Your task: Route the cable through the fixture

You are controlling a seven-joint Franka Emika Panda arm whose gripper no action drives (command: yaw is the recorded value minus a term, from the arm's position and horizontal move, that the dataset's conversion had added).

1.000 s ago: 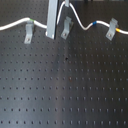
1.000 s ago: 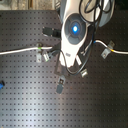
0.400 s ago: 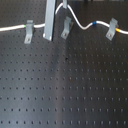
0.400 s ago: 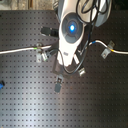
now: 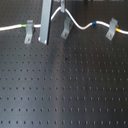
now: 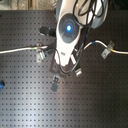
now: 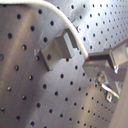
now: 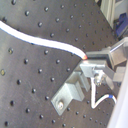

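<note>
The white cable (image 5: 80,26) runs across the back of the board in the first exterior view. It passes a green band, a blue band and an orange band. My gripper (image 5: 62,7) is shut on it and holds it in a raised arch just above the middle fixture (image 5: 65,31). Both wrist views show the cable (image 7: 65,20) passing through my fingertips (image 7: 89,58), close over the grey fixture (image 7: 56,48); the cable (image 8: 45,42) and fixture (image 8: 70,92) appear there too. In the second exterior view the arm (image 6: 67,30) hides the grip and the middle fixture.
A left clip (image 5: 29,32) and a right clip (image 5: 111,29) hold the cable at either side; both show from above too, the left clip (image 6: 39,53) and the right clip (image 6: 106,51). A grey bar of the arm (image 5: 46,22) hangs between the left and middle clips. The black perforated board (image 5: 65,90) spreads out in front.
The cable has come down into the left clip, and its green band has shifted left. The arm has edged slightly toward the second exterior view's left, with the cable still held above the middle fixture.
</note>
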